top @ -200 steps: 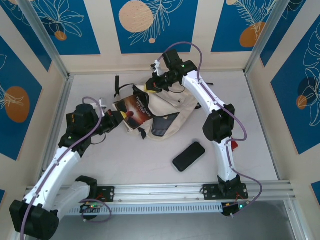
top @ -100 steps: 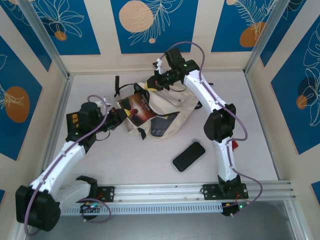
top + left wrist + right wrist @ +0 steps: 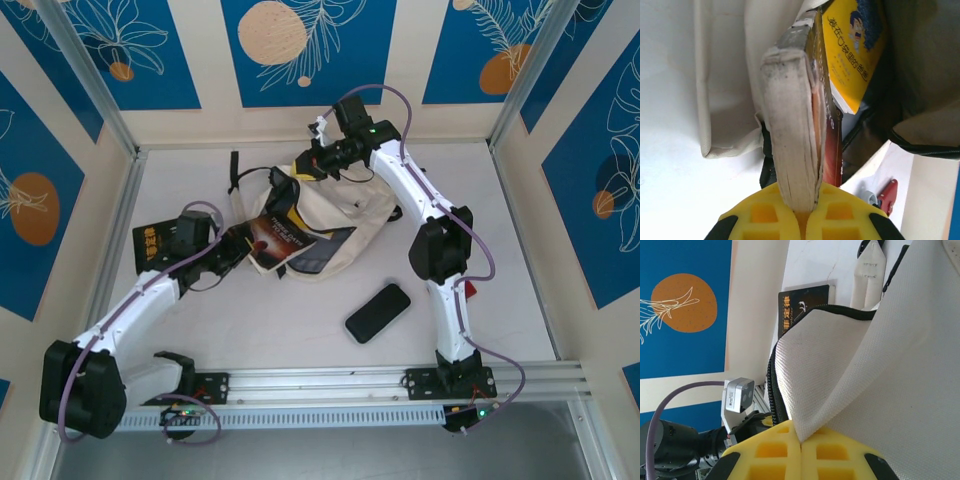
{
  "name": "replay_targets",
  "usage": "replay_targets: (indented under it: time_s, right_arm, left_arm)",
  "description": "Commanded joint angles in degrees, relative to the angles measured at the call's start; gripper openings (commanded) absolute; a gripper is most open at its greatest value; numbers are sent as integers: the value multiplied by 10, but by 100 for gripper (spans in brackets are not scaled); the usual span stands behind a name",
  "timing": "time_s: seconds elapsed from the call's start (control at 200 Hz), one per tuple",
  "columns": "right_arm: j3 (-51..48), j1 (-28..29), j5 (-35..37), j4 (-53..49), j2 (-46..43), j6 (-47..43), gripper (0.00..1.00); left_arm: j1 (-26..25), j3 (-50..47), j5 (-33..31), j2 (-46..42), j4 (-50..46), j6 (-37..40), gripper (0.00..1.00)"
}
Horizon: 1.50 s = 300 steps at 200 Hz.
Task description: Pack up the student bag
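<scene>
We see the student bag (image 3: 352, 210) lying on the bench (image 3: 250, 320), a little toward 12 o'clock from its middle, with the mouth turned to 9 o'clock. The left jaws are pressed together on one end of a dark book (image 3: 280, 238), and the book's far end reaches the bag's opening, where a yellow book (image 3: 852, 47) sits inside. The right jaws, at the bag's 11 o'clock edge, pinch the cream fabric beside the zipper. A black phone (image 3: 378, 312) lies apart, at 5 o'clock of the bag.
</scene>
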Motion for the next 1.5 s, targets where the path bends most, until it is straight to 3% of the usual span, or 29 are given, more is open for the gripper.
replay_targets:
  time_s: [0.0,0.18,0.525,0.75,1.035,1.165,1.495]
  right_arm:
    - [2,-1,-45,17,-35,7,4]
    - [1,-2,-58,23,-36,12,4]
    - [-5,-2,-64,31,-36,17,4]
    - [-12,-2,-68,41,-38,25,4]
    - [-18,-8,-80,46,-46,32,4]
    - [-23,-10,-92,56,-49,38,4]
    - [-51,-20,-96,70,-62,44,4]
  left_arm:
    - [1,21,9,-25,51,8,0]
    - [2,14,91,-22,167,-46,0]
    - [-9,19,87,9,246,-89,0]
    - [-74,55,5,105,277,-94,0]
    - [-150,106,-188,229,265,-107,0]
    - [-163,137,-207,291,307,-139,0]
    - [-194,250,-239,422,287,-177,1]
